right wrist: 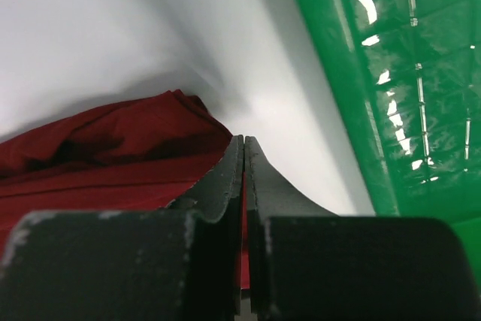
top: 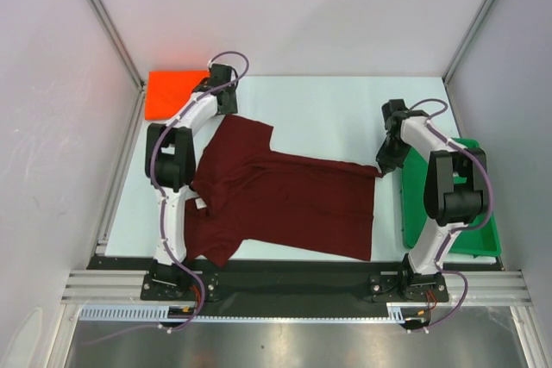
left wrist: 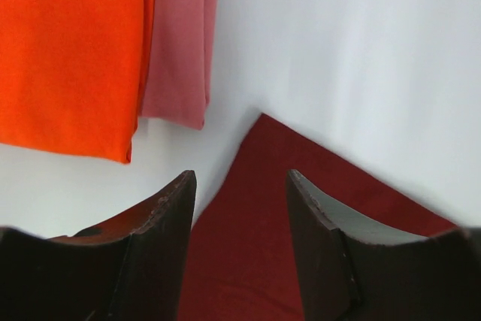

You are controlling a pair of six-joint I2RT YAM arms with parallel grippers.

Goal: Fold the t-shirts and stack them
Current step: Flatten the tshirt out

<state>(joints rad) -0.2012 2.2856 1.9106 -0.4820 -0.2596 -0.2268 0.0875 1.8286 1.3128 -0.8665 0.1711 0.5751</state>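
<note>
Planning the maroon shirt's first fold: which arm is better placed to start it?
Right, probably. The right arm has its jaws shut on a corner of the maroon t-shirt beside the green tray, ready to carry it over. The left arm has its jaws open above a far corner, gripping nothing.

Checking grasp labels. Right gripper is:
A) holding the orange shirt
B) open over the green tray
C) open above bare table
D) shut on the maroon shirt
D: the right gripper has its fingers pressed together, with a corner of the maroon shirt pinched between them.
</note>
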